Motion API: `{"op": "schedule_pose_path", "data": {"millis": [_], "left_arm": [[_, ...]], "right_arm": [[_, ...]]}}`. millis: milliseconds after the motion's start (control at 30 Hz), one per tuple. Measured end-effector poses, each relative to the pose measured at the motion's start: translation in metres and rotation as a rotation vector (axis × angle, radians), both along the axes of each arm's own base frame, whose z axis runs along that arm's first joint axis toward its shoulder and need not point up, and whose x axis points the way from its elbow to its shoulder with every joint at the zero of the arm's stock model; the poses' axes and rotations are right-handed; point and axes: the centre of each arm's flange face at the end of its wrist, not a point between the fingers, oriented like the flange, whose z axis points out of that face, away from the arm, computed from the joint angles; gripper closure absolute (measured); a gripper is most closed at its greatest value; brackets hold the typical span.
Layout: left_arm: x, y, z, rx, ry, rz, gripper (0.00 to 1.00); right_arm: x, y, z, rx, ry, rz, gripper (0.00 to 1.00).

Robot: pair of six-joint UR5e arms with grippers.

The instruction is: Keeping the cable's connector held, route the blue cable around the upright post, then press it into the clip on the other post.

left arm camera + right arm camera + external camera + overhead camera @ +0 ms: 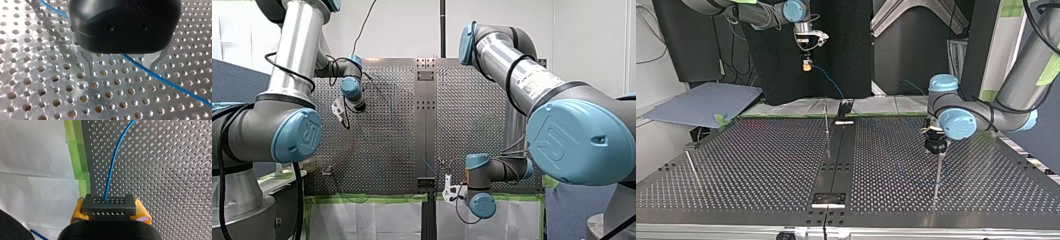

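In the right wrist view the yellow pads [78, 210] of my right gripper [109, 213] are shut on a dark grey connector block [109, 205]. The blue cable [112, 162] runs out of it, ahead over the perforated plate. The top view shows that gripper [807, 64] raised behind the table's far edge, with the cable [828, 80] slanting down from it. My left gripper [120, 68] is black with metal fingers [88, 63]. It stands open close over the plate, the cable [140, 65] passing between the fingers untouched. In the top view it [936, 148] hangs just above a thin upright post [937, 172].
Another thin post [826, 120] stands near the table's middle seam, towards the far edge. A slanted rod [692, 167] is at the top view's left. Green tape [81, 167] edges the plate beside white sheeting. A grey board [701, 102] lies off the far left corner.
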Motion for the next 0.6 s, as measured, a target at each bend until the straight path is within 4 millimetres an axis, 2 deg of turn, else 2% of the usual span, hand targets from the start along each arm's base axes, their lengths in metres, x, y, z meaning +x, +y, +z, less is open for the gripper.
{"op": "schedule_pose_path", "data": {"millis": [600], "left_arm": [[-0.007,0.014,-0.005,-0.182,0.032,0.057,0.01]], "right_arm": [[0.0,-0.001,0.0,-0.003,-0.006,-0.001,1.0]]}}
